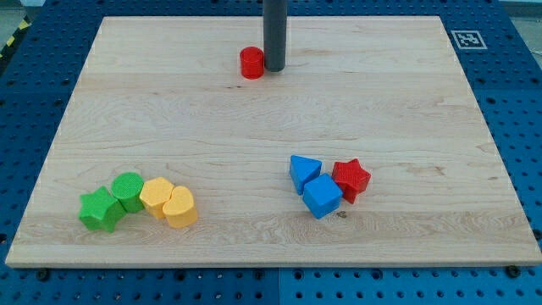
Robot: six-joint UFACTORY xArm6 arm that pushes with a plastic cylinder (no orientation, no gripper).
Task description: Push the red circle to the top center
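Observation:
The red circle is a short red cylinder near the view's top, just left of centre on the wooden board. My dark rod comes down from the view's top edge. My tip rests on the board right beside the red circle, on its right side, touching or nearly touching it.
At the view's bottom left sit a green star, a green circle, a yellow block and a yellow heart. At the bottom right of centre sit a blue triangle, a blue cube and a red star.

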